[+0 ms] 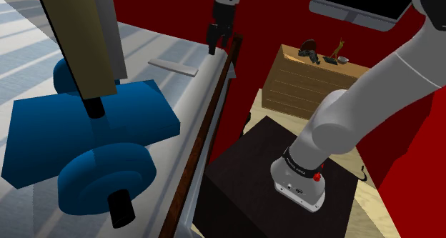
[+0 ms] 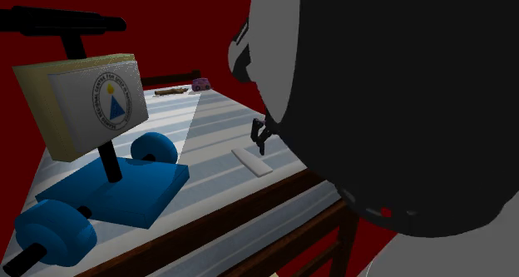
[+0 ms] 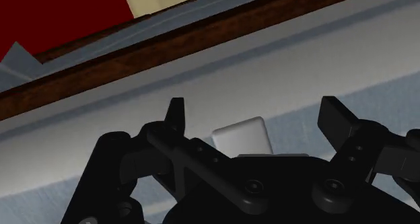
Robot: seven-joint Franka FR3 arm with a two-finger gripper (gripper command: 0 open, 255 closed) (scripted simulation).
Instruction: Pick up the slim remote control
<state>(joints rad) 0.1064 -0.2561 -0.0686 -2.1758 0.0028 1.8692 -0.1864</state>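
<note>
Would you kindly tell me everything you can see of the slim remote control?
The remote control is a thin, flat bar drawn plain pale grey, with no buttons visible. It lies flat on the striped surface, near the wooden edge rail. In the wrist view its squared end sits between the fingers of the open gripper, which do not touch it; only the surface does.
</note>
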